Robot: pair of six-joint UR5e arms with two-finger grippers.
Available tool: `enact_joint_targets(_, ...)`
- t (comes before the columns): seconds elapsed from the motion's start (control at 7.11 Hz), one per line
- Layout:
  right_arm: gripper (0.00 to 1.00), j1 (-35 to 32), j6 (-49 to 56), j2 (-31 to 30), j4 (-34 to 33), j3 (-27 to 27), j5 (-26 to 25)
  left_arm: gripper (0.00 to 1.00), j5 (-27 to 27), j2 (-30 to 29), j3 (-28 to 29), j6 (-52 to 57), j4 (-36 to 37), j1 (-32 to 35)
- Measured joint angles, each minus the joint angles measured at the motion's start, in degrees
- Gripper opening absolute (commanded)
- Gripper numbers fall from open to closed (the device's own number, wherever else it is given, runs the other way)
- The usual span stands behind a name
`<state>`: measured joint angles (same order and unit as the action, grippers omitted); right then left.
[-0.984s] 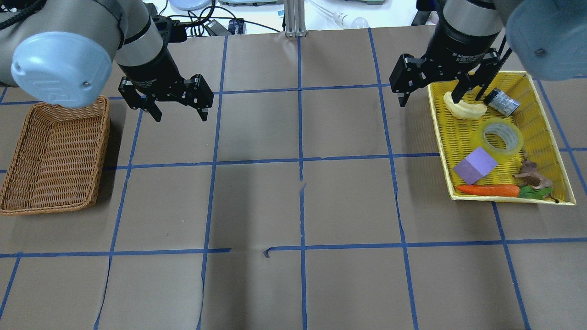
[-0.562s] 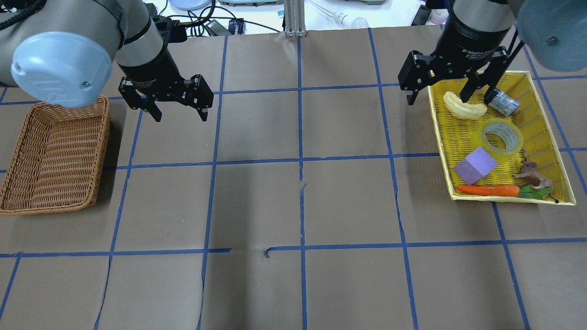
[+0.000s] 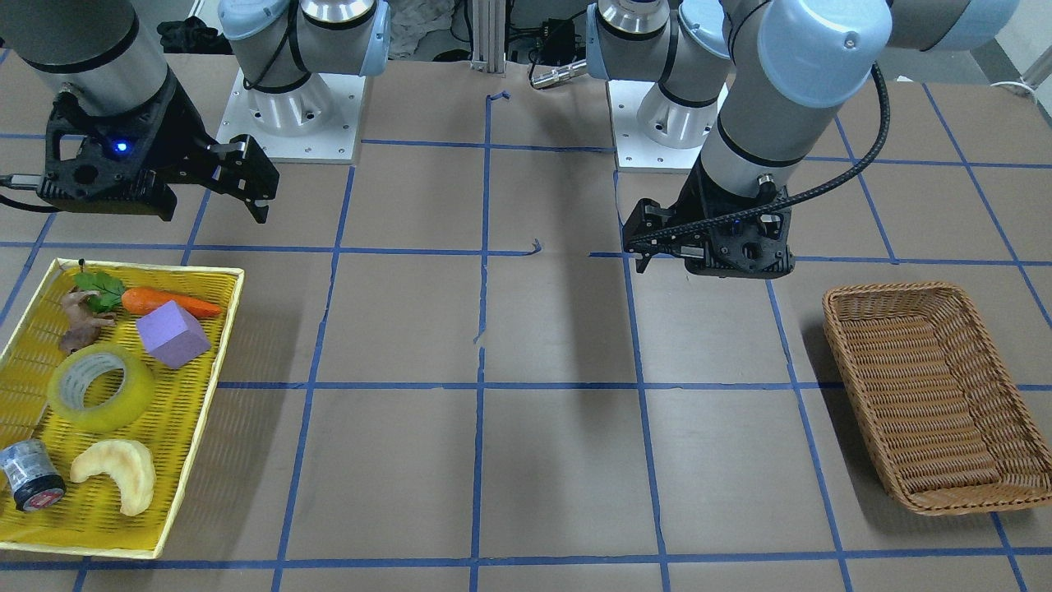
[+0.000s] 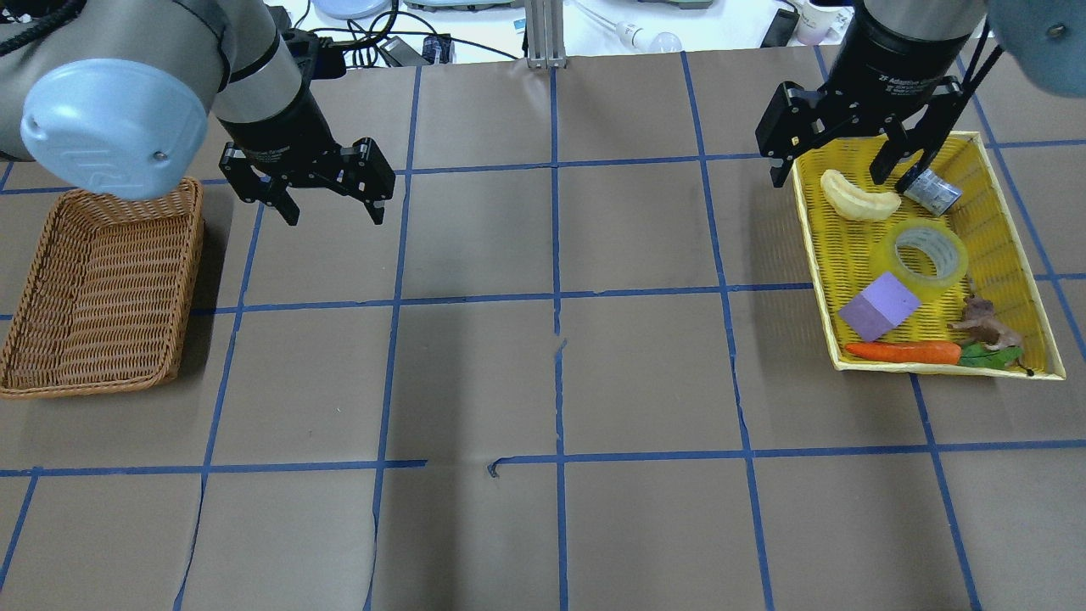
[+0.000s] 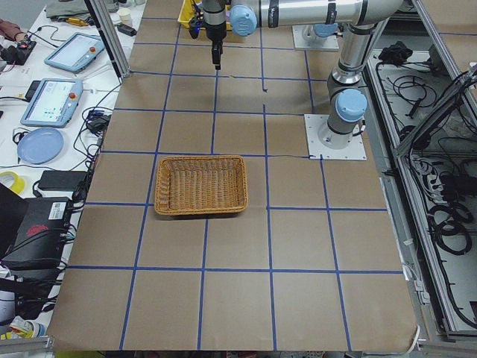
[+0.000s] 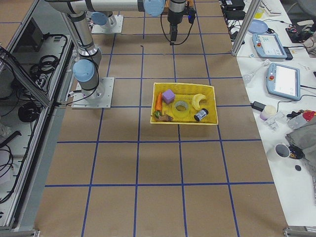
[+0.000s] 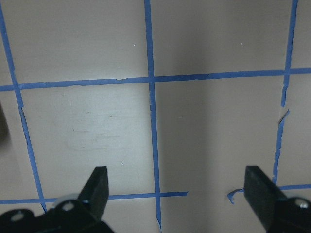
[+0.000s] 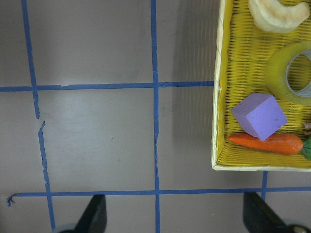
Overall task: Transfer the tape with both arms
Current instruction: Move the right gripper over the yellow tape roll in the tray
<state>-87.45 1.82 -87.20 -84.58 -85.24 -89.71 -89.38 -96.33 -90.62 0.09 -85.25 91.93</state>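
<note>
I see the tape (image 4: 925, 255) lying flat mid-way down the yellow tray (image 4: 848, 255), untouched. The right arm (image 4: 899, 59) hangs over the tray's far end, jaws apart, likely lining up a pick. The left arm (image 4: 263, 93) hovers near the wicker basket (image 4: 102, 288), jaws apart, probably for the hand-over.
</note>
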Motion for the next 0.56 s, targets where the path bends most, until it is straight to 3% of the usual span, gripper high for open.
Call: enact_joint_targets(0.56, 1.00, 0.35, 5.01, 0.72, -0.31, 0.18, -0.46, 1.00, -0.06, -0.08, 0.00, 0.06, -0.02, 0.00)
